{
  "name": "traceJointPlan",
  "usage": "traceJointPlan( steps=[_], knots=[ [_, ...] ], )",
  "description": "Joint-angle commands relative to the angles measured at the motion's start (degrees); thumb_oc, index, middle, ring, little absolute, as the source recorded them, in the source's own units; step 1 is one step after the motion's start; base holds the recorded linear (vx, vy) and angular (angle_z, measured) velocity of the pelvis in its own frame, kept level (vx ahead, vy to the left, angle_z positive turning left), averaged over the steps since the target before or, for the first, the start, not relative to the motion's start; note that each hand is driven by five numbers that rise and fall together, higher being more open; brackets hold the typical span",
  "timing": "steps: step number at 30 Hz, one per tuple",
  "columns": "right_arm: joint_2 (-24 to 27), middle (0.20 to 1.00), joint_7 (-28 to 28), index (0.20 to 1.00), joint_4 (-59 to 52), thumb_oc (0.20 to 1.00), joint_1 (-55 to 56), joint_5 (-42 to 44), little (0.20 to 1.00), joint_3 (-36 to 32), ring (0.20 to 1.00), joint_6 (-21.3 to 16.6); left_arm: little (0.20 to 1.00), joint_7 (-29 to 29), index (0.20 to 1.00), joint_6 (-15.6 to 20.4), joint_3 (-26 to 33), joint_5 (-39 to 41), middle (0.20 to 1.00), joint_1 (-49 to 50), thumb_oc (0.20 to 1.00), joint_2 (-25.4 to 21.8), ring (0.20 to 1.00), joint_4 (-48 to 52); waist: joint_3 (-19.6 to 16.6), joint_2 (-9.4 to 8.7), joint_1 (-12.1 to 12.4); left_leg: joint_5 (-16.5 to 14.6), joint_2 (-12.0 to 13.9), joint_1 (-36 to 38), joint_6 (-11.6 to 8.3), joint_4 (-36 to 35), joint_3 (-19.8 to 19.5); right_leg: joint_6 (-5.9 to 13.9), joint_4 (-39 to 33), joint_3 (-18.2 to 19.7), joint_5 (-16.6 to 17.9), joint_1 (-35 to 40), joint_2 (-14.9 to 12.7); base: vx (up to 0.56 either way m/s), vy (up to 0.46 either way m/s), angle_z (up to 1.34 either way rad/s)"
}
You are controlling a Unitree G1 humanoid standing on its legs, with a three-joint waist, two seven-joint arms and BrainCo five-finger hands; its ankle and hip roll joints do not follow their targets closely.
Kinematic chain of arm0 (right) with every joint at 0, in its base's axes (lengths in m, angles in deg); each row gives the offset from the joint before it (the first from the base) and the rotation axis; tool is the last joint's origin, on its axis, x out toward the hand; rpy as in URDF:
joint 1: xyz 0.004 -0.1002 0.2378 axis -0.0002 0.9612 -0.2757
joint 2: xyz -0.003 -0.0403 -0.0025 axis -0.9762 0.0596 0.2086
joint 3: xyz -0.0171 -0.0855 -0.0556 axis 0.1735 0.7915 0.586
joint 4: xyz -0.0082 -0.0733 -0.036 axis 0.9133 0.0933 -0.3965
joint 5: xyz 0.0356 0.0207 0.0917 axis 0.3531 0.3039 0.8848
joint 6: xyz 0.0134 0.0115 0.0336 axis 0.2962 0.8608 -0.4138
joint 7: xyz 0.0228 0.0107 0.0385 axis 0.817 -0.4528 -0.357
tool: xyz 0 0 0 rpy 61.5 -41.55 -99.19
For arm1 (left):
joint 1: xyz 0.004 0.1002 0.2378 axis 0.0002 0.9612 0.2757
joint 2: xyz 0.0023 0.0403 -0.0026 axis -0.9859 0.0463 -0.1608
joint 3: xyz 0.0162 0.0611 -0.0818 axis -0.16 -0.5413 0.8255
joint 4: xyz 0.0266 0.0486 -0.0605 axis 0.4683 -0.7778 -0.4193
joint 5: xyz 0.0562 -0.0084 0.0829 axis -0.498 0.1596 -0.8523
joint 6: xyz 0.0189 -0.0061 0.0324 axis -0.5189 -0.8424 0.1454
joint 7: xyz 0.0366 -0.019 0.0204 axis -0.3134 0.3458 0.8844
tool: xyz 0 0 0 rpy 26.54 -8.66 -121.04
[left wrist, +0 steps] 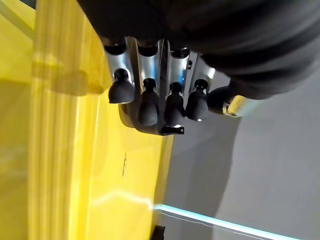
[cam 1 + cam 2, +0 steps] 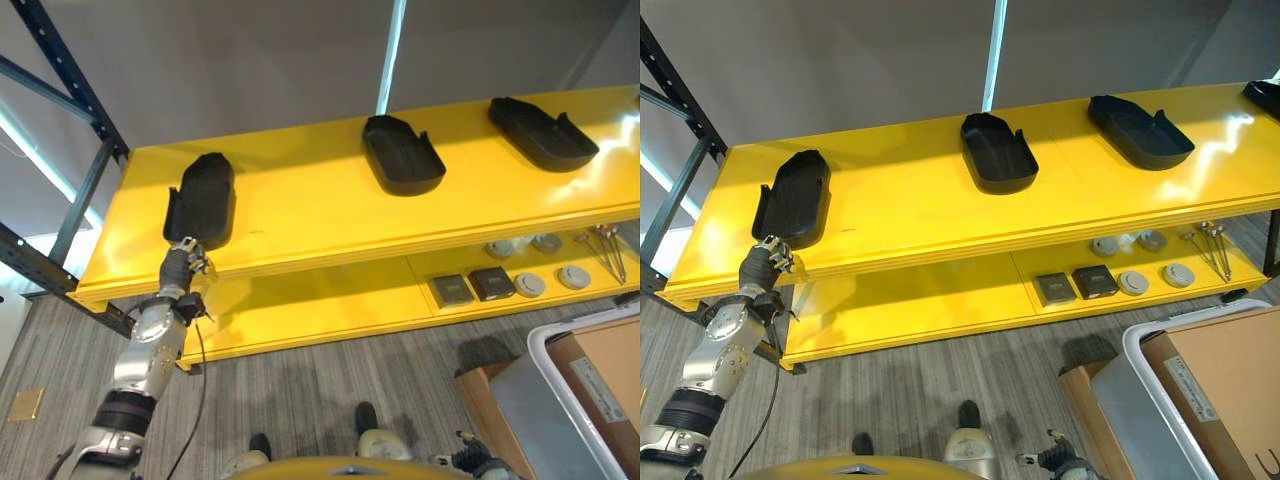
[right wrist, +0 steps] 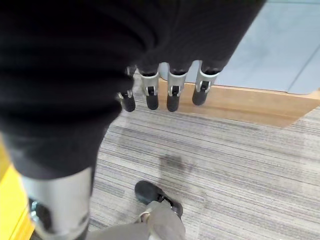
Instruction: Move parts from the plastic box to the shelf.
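On the left end of the yellow shelf's top board point(image 2: 320, 210) lies a black moulded part point(image 2: 203, 198). My left hand point(image 2: 184, 256) reaches up to its near end, and in the left wrist view its fingers point(image 1: 147, 107) and thumb are curled in front of the part's dark rim point(image 1: 150, 127). Three more black parts point(image 2: 402, 155) point(image 2: 540, 133) rest further right on the same board. The plastic box point(image 2: 535, 352), grey with a white rim, stands on the floor at the lower right. My right hand point(image 3: 170, 87) hangs over the carpet with relaxed fingers, holding nothing.
A brown cardboard box point(image 2: 605, 375) sits inside the plastic box. The lower board point(image 2: 330, 305) carries dark square pieces point(image 2: 452, 290), round discs point(image 2: 530, 285) and metal tools point(image 2: 608, 250). A blue rack upright point(image 2: 70, 70) stands at the left.
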Motion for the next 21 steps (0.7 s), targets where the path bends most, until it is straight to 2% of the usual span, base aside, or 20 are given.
traceJointPlan(
  steps=[1,21],
  knots=[
    [2.3,1.0,-0.4,1.0,0.2,1.0,-2.0,0.3,1.0,2.1,1.0,-0.5,0.2,1.3,0.2,4.0,-0.2,-2.2,0.2,-7.7,0.2,-0.8,0.2,-2.8,1.8,0.11,-0.1,1.6,2.4,-4.1,0.48,1.2,-1.0,1.57,5.5,0.8,-5.8,1.7,-2.5,0.0,0.0,0.0],
    [3.3,1.0,-1.1,1.0,1.6,1.0,-2.4,-0.4,1.0,3.5,1.0,-1.5,0.2,4.1,0.2,4.6,0.1,-4.1,0.2,-14.9,0.2,-2.8,0.2,-14.4,1.8,-0.36,-1.6,1.1,2.8,-4.2,0.4,2.0,-0.1,1.67,5.9,1.9,-6.0,1.0,-2.3,0.0,0.0,-0.03]
  ],
)
